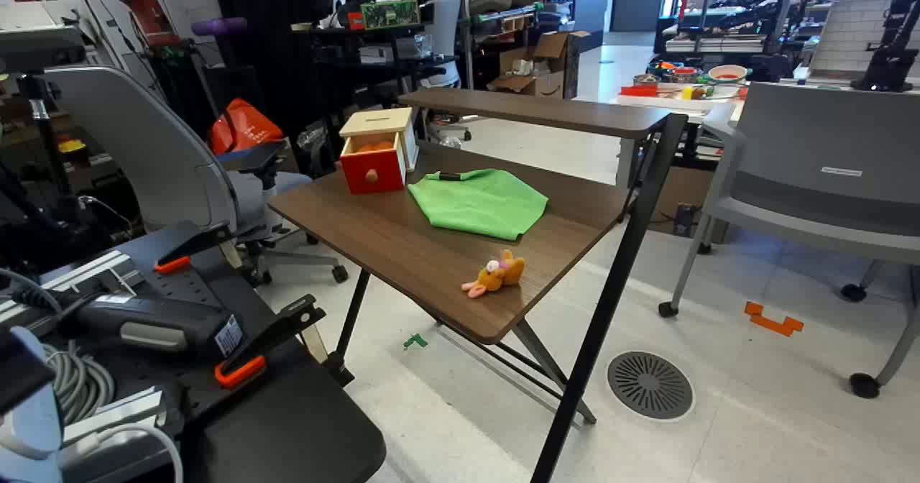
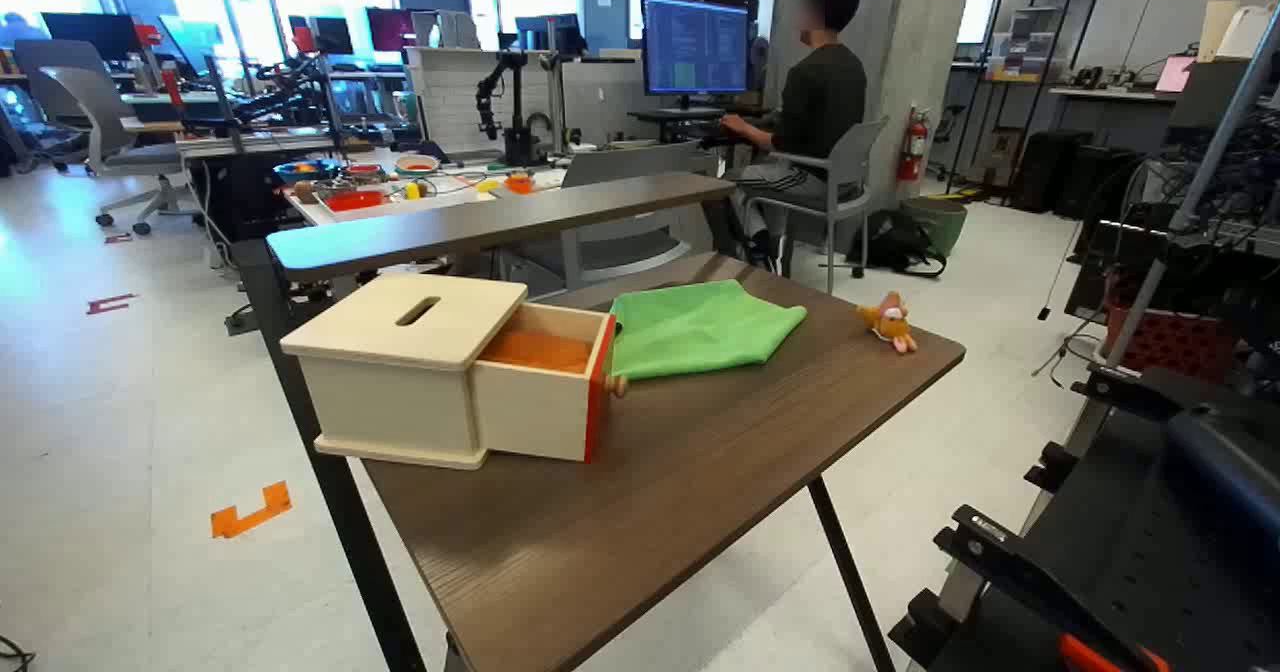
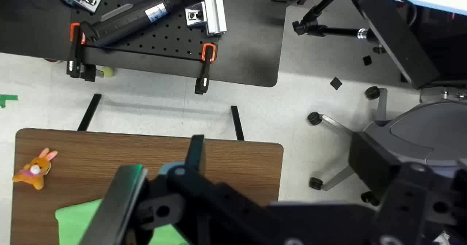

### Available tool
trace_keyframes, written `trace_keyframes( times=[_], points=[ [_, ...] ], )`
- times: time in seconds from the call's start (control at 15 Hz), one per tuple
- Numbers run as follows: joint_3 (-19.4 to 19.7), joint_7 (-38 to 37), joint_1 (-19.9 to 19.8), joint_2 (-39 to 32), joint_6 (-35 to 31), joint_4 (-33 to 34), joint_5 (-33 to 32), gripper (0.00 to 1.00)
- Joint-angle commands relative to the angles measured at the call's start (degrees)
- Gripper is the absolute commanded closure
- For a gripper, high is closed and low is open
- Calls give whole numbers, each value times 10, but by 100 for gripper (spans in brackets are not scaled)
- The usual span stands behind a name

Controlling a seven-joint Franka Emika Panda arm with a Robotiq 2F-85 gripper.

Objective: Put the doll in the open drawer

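The doll (image 1: pixel 510 271) is a small orange rabbit-like soft toy lying near a corner of the brown table. It also shows in an exterior view (image 2: pixel 890 324) and at the left of the wrist view (image 3: pixel 35 170). The open drawer (image 1: pixel 372 170), red-fronted with a wooden knob, is pulled out of a pale wooden box (image 2: pixel 390 392) at the table's opposite end. Something orange lies inside it. The drawer does not show in the wrist view. My gripper (image 3: pixel 284 157) looks open and empty, high above the table, apart from the doll. It is out of both exterior views.
A green cloth (image 1: pixel 481 203) lies between the drawer and the doll. A raised shelf (image 2: pixel 500 217) runs along the table's rear edge. A black side table (image 3: pixel 248 55) with clamps and a dark tool (image 3: pixel 127 22) stands close by. A grey office chair (image 3: pixel 437 132) is near the table.
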State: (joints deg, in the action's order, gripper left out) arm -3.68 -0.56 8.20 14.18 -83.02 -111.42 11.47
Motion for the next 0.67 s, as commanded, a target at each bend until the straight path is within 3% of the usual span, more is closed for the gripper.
trace_keyframes(
  times=[0.0,0.4,0.6],
  points=[
    [-8,2,-9,0,1,2,1,0],
    [-3,3,-26,-15,-96,-39,-32,0],
    [5,-2,-43,-32,-187,-83,-63,0]
  ],
)
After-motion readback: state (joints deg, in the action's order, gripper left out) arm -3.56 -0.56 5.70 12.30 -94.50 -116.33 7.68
